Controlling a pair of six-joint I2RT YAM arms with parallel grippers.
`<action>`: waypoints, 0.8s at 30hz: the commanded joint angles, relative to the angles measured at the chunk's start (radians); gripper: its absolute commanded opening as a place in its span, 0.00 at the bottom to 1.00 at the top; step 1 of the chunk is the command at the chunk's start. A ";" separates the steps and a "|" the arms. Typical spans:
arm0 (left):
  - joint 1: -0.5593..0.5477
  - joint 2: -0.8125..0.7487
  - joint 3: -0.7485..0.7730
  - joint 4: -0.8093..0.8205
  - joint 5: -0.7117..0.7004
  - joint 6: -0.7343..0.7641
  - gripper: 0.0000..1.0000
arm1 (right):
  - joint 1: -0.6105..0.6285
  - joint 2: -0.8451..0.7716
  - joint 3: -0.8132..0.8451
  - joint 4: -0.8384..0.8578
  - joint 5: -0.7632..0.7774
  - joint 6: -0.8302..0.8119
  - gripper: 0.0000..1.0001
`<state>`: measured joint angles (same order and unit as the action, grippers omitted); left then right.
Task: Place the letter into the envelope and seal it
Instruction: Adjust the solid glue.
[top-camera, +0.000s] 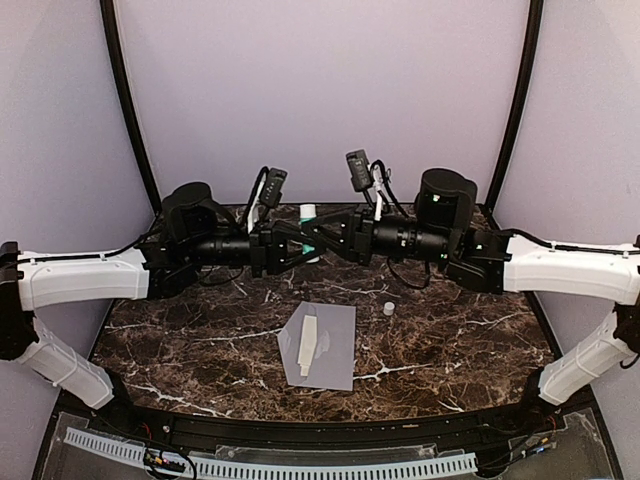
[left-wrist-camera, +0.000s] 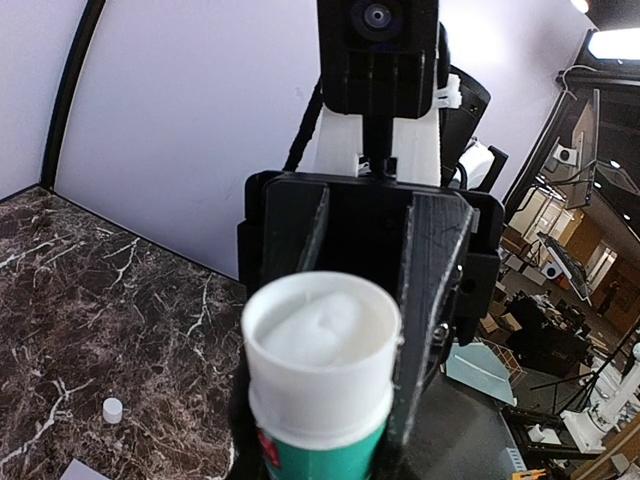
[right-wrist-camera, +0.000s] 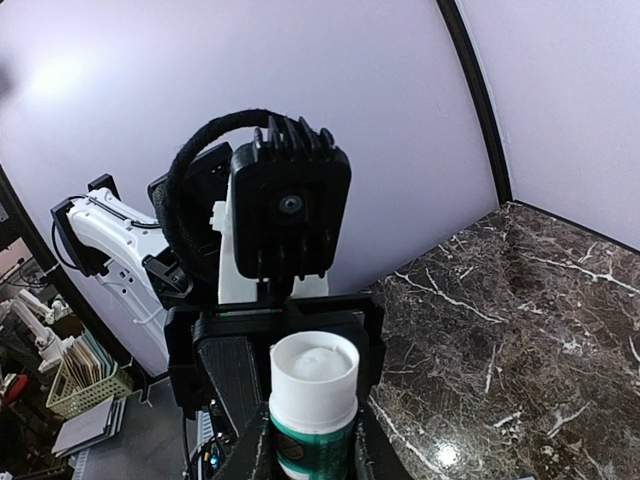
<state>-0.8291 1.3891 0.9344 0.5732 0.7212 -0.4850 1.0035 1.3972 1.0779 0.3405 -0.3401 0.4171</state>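
The pale lavender envelope (top-camera: 335, 350) lies flat on the marble table, in front of the arms. A white folded letter (top-camera: 308, 345) rests on its left part; whether it is tucked inside I cannot tell. Above the table's far middle, an uncapped glue stick (top-camera: 308, 213) with a white collar and green body stands upright between both grippers. My left gripper (top-camera: 296, 246) is shut on the stick (left-wrist-camera: 320, 385) from the left. My right gripper (top-camera: 328, 238) holds the same stick (right-wrist-camera: 313, 400) from the right, its fingers (right-wrist-camera: 368, 455) tight against the green body.
A small white cap (top-camera: 388, 308) sits on the table (top-camera: 200, 340) right of the envelope, also seen as the cap (left-wrist-camera: 112, 410) in the left wrist view. Pale walls enclose the table on three sides.
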 joint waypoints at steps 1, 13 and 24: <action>-0.005 -0.006 0.026 0.039 0.012 -0.008 0.00 | 0.008 0.010 0.033 0.034 -0.027 -0.011 0.16; -0.003 -0.049 0.007 -0.055 -0.041 0.020 0.79 | 0.000 -0.029 -0.008 0.018 0.061 -0.019 0.09; 0.067 -0.171 0.028 -0.212 -0.154 0.006 0.89 | -0.013 -0.023 -0.005 -0.091 0.061 -0.055 0.09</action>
<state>-0.7807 1.2541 0.9333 0.4034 0.6292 -0.4583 0.9939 1.3815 1.0698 0.2718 -0.2821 0.3851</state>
